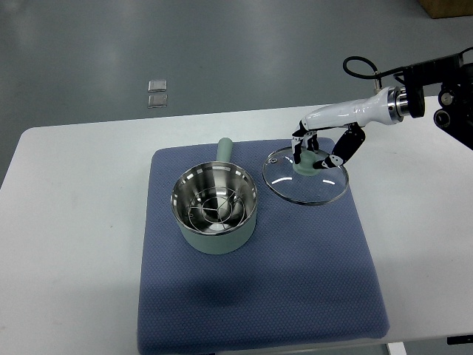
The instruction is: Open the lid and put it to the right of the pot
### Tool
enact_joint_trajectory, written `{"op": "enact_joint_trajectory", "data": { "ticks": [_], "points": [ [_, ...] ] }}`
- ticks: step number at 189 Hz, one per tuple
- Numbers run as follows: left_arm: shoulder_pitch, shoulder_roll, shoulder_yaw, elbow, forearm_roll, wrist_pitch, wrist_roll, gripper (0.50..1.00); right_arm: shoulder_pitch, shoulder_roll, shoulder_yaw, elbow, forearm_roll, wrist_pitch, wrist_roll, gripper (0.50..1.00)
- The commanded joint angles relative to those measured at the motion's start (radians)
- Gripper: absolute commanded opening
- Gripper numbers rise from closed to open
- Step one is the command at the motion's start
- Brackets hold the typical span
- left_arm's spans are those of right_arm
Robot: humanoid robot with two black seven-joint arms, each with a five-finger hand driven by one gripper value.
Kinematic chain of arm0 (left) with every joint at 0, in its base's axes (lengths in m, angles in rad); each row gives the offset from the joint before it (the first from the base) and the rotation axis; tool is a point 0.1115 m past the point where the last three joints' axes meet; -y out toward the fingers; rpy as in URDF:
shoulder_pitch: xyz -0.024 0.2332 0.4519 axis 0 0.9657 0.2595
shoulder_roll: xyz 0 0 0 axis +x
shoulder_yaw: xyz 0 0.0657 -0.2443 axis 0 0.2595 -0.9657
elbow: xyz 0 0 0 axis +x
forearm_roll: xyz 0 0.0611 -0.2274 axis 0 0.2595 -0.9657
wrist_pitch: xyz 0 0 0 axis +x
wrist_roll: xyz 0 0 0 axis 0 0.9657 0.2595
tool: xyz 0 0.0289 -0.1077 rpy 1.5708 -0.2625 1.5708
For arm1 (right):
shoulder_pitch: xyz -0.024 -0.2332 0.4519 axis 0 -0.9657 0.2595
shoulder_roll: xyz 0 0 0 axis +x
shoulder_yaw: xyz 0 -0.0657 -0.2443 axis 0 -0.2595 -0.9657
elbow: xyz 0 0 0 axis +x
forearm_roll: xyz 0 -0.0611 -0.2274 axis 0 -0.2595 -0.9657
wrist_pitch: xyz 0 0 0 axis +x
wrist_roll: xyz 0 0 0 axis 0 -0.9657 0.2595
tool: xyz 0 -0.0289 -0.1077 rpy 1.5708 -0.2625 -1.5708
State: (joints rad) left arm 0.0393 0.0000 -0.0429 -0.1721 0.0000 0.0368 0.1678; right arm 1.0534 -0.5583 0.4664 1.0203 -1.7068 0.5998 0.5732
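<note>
We see the right hand [316,151] reaching in from the picture's right edge on a white forearm, with its dark fingers [347,146] curled down around the pale green knob [305,168] of the glass lid [307,177]. The fingers sit on either side of the knob and appear closed on it, though at this resolution we cannot confirm how firm the contact is.

We note the lid lies to the right of the pot [216,208], just beside it but apart from it, over the upper right part of the blue mat [259,296]. Whether its rim is resting on the mat or held slightly above it, we cannot tell; it looks roughly level.

The pot is uncovered and stands upright on the mat, left of centre. Its outside is pale green, its inside bright steel, and we can make out a wire rack [214,211] inside. Its handle [224,150] points away from the robot.

The mat lies on a white table [74,222]. Beyond the table's far edge, two small clear squares [157,93] lie on the grey floor.
</note>
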Motion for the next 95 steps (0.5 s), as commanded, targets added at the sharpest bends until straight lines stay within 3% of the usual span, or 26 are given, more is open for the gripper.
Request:
{"op": "enact_joint_trajectory", "data": {
  "ticks": [1, 76, 90, 95],
  "points": [
    [0.001, 0.0, 0.0, 0.0, 0.0, 0.0, 0.001, 1.0, -0.023, 0.001, -0.009, -0.005, -0.001, -0.029, 0.001, 0.5],
    [0.001, 0.0, 0.0, 0.0, 0.0, 0.0, -0.001, 1.0, -0.095, 0.026, -0.029, -0.046, -0.011, -0.086, -0.006, 0.5],
    [0.001, 0.0, 0.0, -0.001, 0.0, 0.0, -0.001, 1.0, -0.107, 0.04, -0.032, -0.046, -0.01, -0.095, -0.009, 0.65],
    [0.001, 0.0, 0.0, -0.001, 0.0, 0.0, 0.001, 1.0, -0.113, 0.049, -0.032, -0.046, -0.007, -0.095, -0.01, 0.754]
  ]
}}
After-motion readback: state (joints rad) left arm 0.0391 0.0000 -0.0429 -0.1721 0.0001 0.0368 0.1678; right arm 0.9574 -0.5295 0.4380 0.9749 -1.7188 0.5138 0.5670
